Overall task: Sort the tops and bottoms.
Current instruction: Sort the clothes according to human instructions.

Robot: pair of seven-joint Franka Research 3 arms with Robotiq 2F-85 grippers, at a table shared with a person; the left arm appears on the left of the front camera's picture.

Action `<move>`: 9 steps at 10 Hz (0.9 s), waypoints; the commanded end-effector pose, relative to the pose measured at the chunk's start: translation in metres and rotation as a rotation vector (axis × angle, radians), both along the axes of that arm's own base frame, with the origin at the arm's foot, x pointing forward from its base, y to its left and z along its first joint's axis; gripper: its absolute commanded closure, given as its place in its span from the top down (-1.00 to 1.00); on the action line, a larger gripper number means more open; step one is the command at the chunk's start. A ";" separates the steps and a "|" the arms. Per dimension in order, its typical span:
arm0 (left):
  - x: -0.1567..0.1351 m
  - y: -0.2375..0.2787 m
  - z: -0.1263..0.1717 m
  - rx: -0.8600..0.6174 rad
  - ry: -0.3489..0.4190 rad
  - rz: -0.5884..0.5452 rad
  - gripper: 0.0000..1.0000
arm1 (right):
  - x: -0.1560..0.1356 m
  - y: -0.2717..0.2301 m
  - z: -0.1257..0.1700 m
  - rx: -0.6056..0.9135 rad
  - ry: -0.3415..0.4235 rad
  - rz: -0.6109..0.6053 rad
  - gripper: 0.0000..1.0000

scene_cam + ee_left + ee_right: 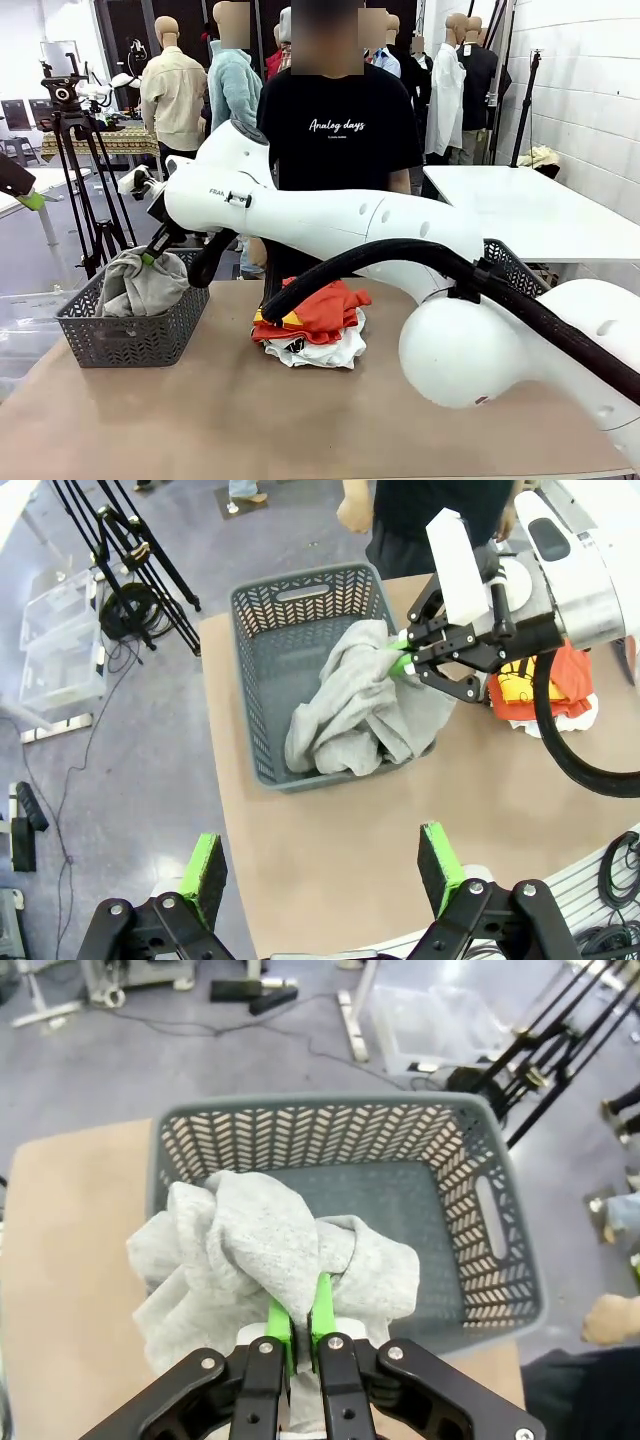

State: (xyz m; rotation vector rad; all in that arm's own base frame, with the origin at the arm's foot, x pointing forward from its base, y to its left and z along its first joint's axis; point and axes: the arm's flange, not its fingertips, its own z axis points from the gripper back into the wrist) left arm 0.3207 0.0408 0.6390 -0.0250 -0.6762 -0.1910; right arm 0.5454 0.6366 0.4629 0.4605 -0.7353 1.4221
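step: we're lowering grey T-shirt (250,1250) into basket (500,1250) | right end effector (298,1312) clenched on it, left end effector (320,860) released | next: let go, lift clear

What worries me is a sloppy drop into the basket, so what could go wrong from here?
1. The grey T-shirt drapes over the basket's rim on the table side; once let go, it may slide out.
2. The right gripper is shut on a bunched fold, which might cling to the pads as it lifts.
3. The arm's black cable hangs close above the orange-red T-shirt and could drag that pile on the way back.
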 end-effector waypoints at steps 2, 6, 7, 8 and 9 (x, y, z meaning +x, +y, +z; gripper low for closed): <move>0.000 0.000 0.000 0.000 0.001 -0.001 1.00 | 0.175 0.183 0.054 0.019 -0.044 -0.139 -1.00; 0.000 0.000 0.000 0.000 0.001 -0.001 1.00 | 0.184 0.199 0.054 -0.004 -0.026 -0.114 -0.50; 0.000 0.000 0.000 0.000 0.001 -0.001 1.00 | 0.185 0.199 0.055 -0.004 -0.029 -0.111 -0.11; 0.000 0.000 0.000 0.000 0.001 -0.001 1.00 | 0.184 0.200 0.058 -0.002 -0.035 -0.102 0.27; 0.000 0.000 0.000 0.000 0.001 -0.001 1.00 | 0.185 0.199 0.061 -0.003 -0.038 -0.096 0.66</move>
